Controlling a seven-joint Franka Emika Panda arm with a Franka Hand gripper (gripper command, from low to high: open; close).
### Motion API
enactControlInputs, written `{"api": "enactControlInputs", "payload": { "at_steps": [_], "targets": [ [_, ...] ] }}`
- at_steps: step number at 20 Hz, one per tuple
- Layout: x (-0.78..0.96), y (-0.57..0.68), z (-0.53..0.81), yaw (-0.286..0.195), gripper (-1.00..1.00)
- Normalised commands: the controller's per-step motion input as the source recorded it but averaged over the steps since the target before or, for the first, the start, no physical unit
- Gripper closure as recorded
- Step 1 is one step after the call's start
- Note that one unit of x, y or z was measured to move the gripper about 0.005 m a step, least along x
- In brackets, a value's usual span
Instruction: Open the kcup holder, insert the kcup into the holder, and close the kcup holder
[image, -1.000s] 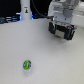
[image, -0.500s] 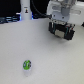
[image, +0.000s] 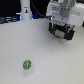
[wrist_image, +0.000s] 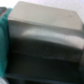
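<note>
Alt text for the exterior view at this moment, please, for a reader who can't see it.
The robot's hand hangs at the exterior view's upper right, apart from the green-topped kcup standing on the pale table at lower left. A white bottle-like object stands at the back.

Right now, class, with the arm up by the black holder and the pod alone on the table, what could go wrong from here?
1. The gripper is right at the kcup holder, which fills the blurred wrist view; a slightly misjudged approach could push the unit instead of opening it.
2. The kcup is small and sits far from the holder, near the table front; a poor grasp might tip or roll it away.
</note>
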Motion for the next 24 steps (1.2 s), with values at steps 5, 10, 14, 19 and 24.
{"api": "enactControlInputs", "payload": {
  "at_steps": [5,10,14,19,24],
  "targets": [
    [0.12,-0.01,0.00,-0.027,1.00],
    [0.55,-0.18,0.07,-0.047,1.00],
    [0.77,-0.28,0.08,-0.048,1.00],
    [0.47,-0.22,0.10,-0.041,1.00],
    [0.84,-0.47,0.17,-0.069,1.00]
  ]
}}
